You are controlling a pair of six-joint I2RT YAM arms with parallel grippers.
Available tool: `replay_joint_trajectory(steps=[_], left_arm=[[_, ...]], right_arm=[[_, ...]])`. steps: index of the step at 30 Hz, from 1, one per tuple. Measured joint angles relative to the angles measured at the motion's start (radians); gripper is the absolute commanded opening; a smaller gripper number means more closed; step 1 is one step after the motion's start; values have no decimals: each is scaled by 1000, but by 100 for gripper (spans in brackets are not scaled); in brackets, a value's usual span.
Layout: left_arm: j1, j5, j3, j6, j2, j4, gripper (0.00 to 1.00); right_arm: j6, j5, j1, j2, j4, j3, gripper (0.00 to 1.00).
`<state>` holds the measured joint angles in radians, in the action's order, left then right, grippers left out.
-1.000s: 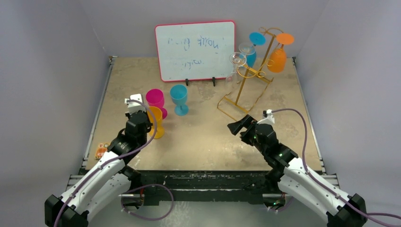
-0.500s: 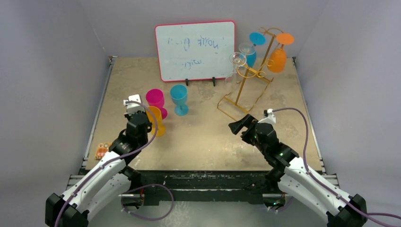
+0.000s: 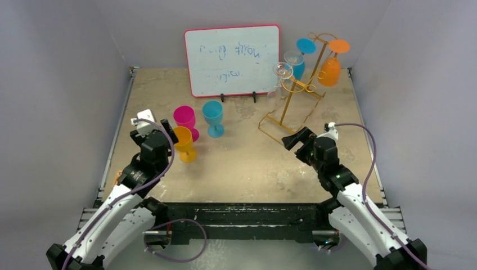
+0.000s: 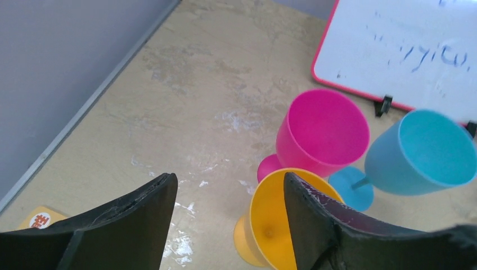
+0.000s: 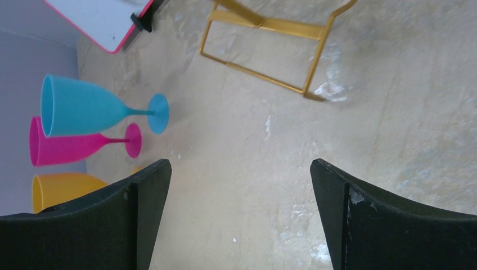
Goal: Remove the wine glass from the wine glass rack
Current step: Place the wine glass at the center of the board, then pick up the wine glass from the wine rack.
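The gold wire wine glass rack (image 3: 292, 97) stands at the back right, its base (image 5: 270, 23) also in the right wrist view. An orange wine glass (image 3: 329, 71), a blue one (image 3: 298, 66) and two clear ones (image 3: 283, 71) hang upside down from its hooks. My right gripper (image 3: 292, 138) (image 5: 239, 166) is open and empty over bare table, just in front of the rack's base. My left gripper (image 3: 166, 126) (image 4: 230, 180) is open at the left. An upright orange glass (image 3: 184, 144) (image 4: 270, 219) stands at its right finger, free of the jaws.
A pink glass (image 3: 185, 118) (image 4: 320, 132) and a blue glass (image 3: 213, 117) (image 4: 419, 149) stand just behind the orange one. A red-framed whiteboard (image 3: 232, 59) leans at the back centre. An orange sticker (image 4: 38, 216) lies near the left table edge.
My left gripper has opened, let go of the orange glass and drawn back to the left. My right gripper has moved right and back, closer to the rack's base.
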<state>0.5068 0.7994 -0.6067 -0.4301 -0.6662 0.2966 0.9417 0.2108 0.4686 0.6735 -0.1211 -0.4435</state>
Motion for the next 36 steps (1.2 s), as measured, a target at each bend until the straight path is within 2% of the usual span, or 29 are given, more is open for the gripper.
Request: replay_joint_trajectory(steps=[5, 8, 11, 14, 18, 22, 27, 32, 36], left_arm=[[0, 77, -88, -50, 56, 98, 75], [0, 89, -91, -59, 115, 133, 77], [0, 85, -87, -58, 193, 152, 78], [0, 83, -79, -60, 267, 167, 79], [0, 80, -59, -61, 322, 166, 79], [0, 90, -59, -67, 286, 192, 80], [0, 147, -77, -77, 202, 245, 82], [0, 163, -79, -83, 173, 266, 84], [0, 177, -82, -84, 163, 268, 85]], right_arm=[[-24, -224, -286, 56, 71, 27, 100], [-26, -370, -462, 97, 105, 56, 100], [-27, -466, -586, 148, 118, 56, 100], [-46, -492, -626, 196, 94, 18, 100], [-81, -459, -626, 286, -1, -179, 100], [-126, -346, -627, 354, -76, -390, 100], [-166, -224, -636, 450, -155, -579, 100], [-181, -238, -722, 542, -185, -701, 100], [-180, -337, -830, 607, -175, -785, 100]])
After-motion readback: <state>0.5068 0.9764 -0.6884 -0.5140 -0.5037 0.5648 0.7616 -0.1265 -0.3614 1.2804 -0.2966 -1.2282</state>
